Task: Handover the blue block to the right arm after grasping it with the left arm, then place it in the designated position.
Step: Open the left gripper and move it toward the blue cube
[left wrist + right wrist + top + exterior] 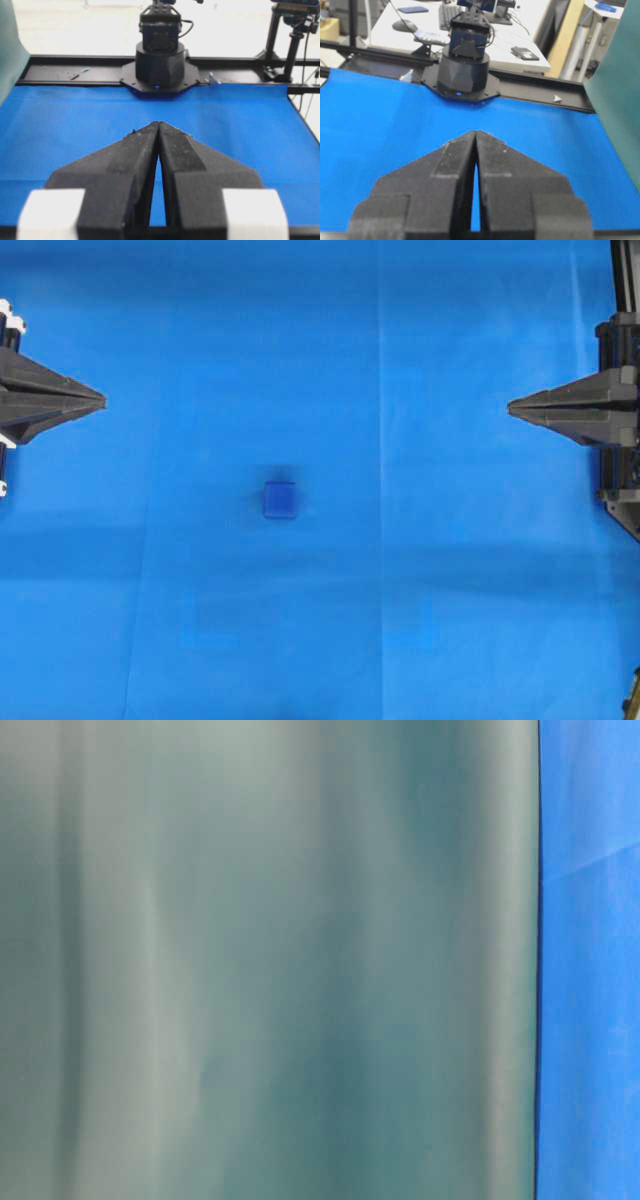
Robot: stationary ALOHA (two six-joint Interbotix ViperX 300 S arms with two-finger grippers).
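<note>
- Blue block (280, 499) sits alone on the blue cloth (430, 570), a bit left of centre in the overhead view, well apart from both grippers. Nothing touches it. Likely a start layout: block within reach of the left arm, which has to pick first.
- Left gripper (100, 400) at the left edge, tips pointing inward toward the middle, prongs pressed together, holding nothing. White corner brackets (54, 212) show in its wrist view.
- Right gripper (512, 408) mirrors it at the right edge, all black, prongs likewise closed and empty.
- Both arms look parked opposite each other, so the middle stays free for the handover. Grasp not yet begun.
- Overhead view is the only one showing the block; neither wrist view has it in frame.
- Left wrist view shows the closed tips (158, 125) and the opposite arm's base (160, 62) across the cloth; right wrist view gives the same for its side (476, 134).
- Table-level view is mostly blocked by a blurred grey-green sheet (270, 960); only a strip of cloth at the right.
- No marked placement spot can be made out in any view.
</note>
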